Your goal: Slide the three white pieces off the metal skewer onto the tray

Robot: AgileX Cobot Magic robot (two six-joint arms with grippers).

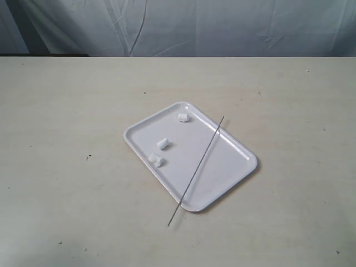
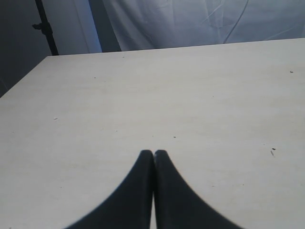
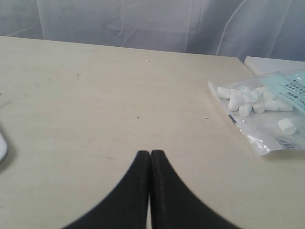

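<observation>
Verify that the three white pieces [image 1: 162,144] lie loose on the tray [image 1: 233,161], apart from the metal skewer [image 1: 197,168], which rests bare and diagonal across the tray with one end past the rim over the table [image 1: 67,111]; on this evidence, treat the sliding step as complete. The left gripper [image 2: 153,153] and the right gripper [image 3: 150,153] each show jaws pressed fully together, holding nothing, above bare table. Route any arm motion away from the tray so that nothing knocks the skewer or the pieces.

Clear plastic bag [image 3: 259,138], pale green label [image 3: 291,89] with dark print too blurred to read, no legible text
</observation>
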